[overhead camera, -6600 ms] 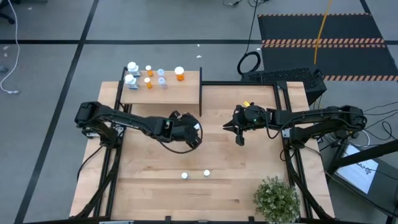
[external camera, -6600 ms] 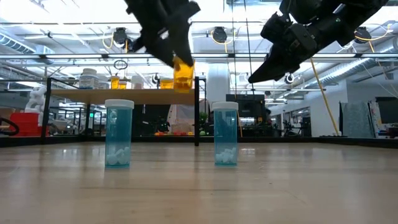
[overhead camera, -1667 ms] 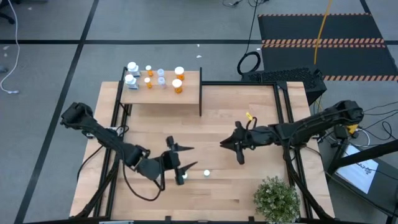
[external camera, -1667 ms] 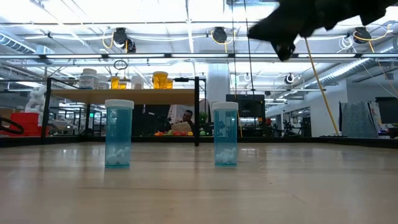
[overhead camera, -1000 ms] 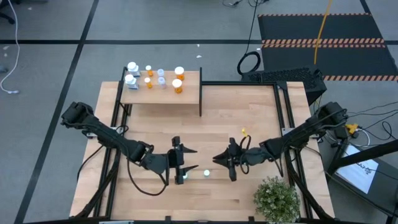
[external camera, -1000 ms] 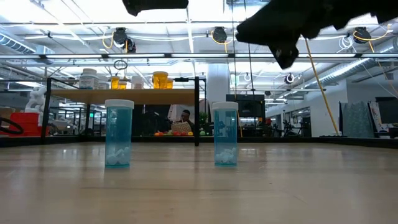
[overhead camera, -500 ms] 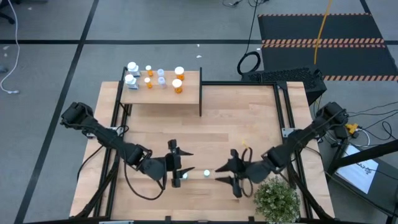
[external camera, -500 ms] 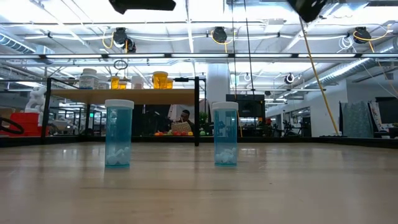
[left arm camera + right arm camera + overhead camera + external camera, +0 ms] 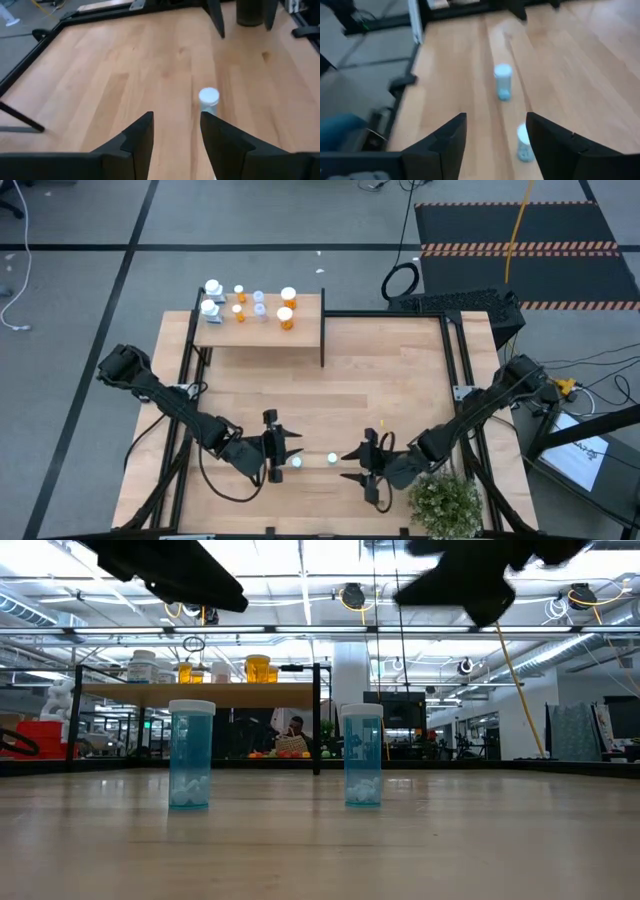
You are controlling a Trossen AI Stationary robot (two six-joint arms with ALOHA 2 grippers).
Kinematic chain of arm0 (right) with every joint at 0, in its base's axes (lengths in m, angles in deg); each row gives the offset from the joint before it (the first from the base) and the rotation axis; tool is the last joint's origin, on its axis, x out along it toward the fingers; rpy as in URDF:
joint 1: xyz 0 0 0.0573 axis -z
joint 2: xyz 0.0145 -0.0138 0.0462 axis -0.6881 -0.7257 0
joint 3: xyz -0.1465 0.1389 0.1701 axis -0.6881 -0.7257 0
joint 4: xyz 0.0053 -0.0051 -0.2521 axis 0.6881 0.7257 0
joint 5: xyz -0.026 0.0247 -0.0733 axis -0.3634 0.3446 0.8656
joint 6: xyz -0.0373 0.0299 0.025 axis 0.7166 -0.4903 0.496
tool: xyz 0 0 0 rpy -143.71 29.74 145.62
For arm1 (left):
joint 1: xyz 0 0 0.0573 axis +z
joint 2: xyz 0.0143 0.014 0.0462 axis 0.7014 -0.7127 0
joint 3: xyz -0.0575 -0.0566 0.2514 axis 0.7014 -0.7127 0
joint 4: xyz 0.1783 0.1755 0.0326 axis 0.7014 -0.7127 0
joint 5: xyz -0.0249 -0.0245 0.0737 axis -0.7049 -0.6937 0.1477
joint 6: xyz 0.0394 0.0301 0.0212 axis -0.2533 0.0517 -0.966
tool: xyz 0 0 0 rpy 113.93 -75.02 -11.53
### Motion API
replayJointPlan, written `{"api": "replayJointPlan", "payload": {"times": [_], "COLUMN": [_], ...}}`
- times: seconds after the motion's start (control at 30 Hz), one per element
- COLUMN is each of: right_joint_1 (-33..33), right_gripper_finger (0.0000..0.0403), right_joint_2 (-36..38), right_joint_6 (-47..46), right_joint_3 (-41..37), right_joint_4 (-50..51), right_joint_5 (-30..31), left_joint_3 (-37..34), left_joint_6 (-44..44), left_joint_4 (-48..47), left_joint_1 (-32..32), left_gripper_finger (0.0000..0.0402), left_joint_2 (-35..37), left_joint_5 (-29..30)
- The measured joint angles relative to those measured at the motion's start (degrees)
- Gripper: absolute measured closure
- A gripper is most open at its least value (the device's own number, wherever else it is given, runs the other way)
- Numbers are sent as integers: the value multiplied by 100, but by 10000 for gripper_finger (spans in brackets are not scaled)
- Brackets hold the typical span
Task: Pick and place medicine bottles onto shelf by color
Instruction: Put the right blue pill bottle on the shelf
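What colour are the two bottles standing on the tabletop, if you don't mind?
Both bottles are pale blue with white caps, clearest in the low view.

The table [image 9: 400, 370] is light wood with visible grain and a smooth, slightly shiny finish. The 2 bottles on it [image 9: 191, 754] [image 9: 363, 753] look like clear bluish plastic, glossy, with matt white caps. The shelf [image 9: 262, 330] is the same pale wood on a black metal frame. The left gripper [image 9: 175, 135] and the right gripper [image 9: 495, 137] have fingers of dark matt plastic
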Motion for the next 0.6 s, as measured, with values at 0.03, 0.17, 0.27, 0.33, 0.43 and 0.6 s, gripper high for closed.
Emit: {"api": "replayJointPlan", "payload": {"times": [0.03, 0.17, 0.27, 0.33, 0.43, 0.6], "right_joint_1": [33, 200, 382, 505, 657, 825], "right_gripper_finger": [204, 188, 183, 183, 183, 183], "right_joint_2": [-107, -441, -610, -721, -834, -862], "right_joint_6": [33, 127, 124, 124, 263, 696], "right_joint_3": [0, -4, -2, -4, -4, -4], "right_joint_4": [0, -116, -263, -380, -472, -488], "right_joint_5": [-1, -13, -59, -241, -543, -901], "left_joint_3": [-30, -54, -54, -54, -54, -54], "left_joint_6": [10, 9, 7, -11, -6, 0], "left_joint_4": [2, 34, 36, 34, 34, 34], "left_joint_1": [2, -5, -3, -3, -5, -4], "left_gripper_finger": [242, 244, 243, 243, 243, 243], "left_joint_2": [0, 0, 0, 0, 0, 0], "left_joint_5": [4, -2, 0, -2, -15, -19]}}
